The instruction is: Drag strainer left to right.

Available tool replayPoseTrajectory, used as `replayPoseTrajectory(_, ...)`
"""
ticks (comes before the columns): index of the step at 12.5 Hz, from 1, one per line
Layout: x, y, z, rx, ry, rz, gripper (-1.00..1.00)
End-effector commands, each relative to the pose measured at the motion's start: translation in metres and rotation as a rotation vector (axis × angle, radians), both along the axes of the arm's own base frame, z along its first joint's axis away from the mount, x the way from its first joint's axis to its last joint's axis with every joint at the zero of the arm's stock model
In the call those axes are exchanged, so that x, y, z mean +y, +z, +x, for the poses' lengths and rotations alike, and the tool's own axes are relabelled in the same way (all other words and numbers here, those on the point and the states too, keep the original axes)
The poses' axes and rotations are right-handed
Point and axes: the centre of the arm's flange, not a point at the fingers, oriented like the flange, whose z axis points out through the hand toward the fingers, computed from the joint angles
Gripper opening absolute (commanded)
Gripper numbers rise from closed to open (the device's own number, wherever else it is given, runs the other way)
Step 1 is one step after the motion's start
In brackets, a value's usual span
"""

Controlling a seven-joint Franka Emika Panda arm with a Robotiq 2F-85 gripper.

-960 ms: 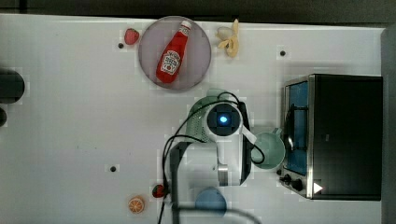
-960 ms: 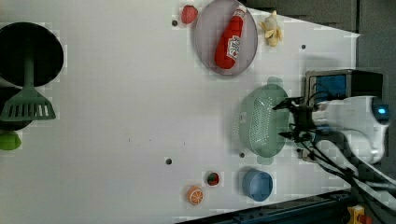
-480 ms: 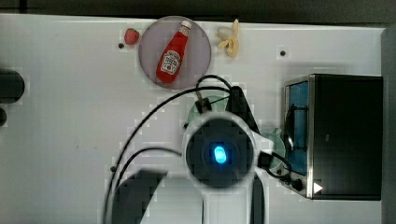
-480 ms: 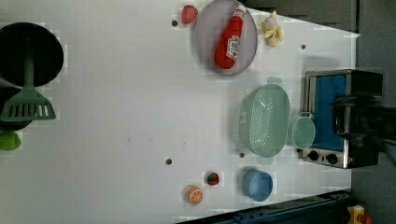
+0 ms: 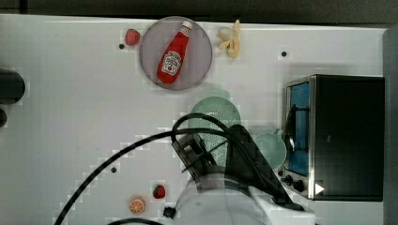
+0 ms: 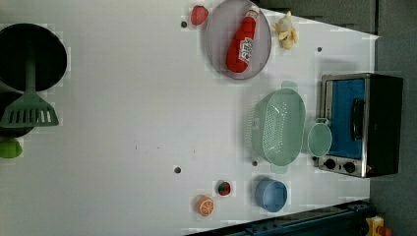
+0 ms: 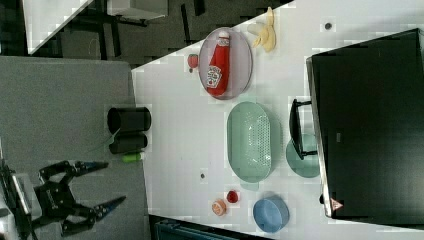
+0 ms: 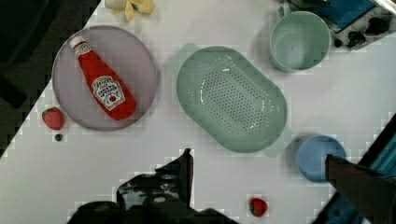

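Note:
The strainer (image 8: 232, 98) is a pale mint-green oval colander with a dotted centre, and it rests flat on the white table. It lies in the left view's right half (image 6: 280, 127), between the plate and the blue bowl, close to the mug. My arm (image 5: 225, 187) covers the near part of the strainer (image 5: 213, 112) in the top view. My gripper (image 8: 258, 156) hangs high above the table, open, with nothing between its fingers (image 8: 182, 170) and apart from the strainer. My gripper (image 7: 114, 181) stands spread wide in the right view.
A mint-green mug (image 6: 319, 139) sits between the strainer and the toaster oven (image 6: 361, 125). A blue bowl (image 6: 270, 195), a small strawberry (image 6: 224, 188) and an orange slice (image 6: 205, 205) lie near one table edge. A ketchup bottle (image 6: 242, 42) lies on a grey plate (image 6: 216, 54), beside a banana (image 6: 286, 33).
My arm has lifted away from the strainer's side and left the left view. In the top view it looms larger and lower. The strainer has stayed in place.

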Motion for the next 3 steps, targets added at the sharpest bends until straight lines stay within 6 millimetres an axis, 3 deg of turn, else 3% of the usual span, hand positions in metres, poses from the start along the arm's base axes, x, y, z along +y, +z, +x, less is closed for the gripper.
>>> replayPoseTrajectory(1,-0.0116,-0.0665,0.0108,0.252,0.058,0.014,1.00)
replayPoseTrajectory(3,-0.0161,-0.0668,0.0103,0.252,0.050,0.019,1.00)
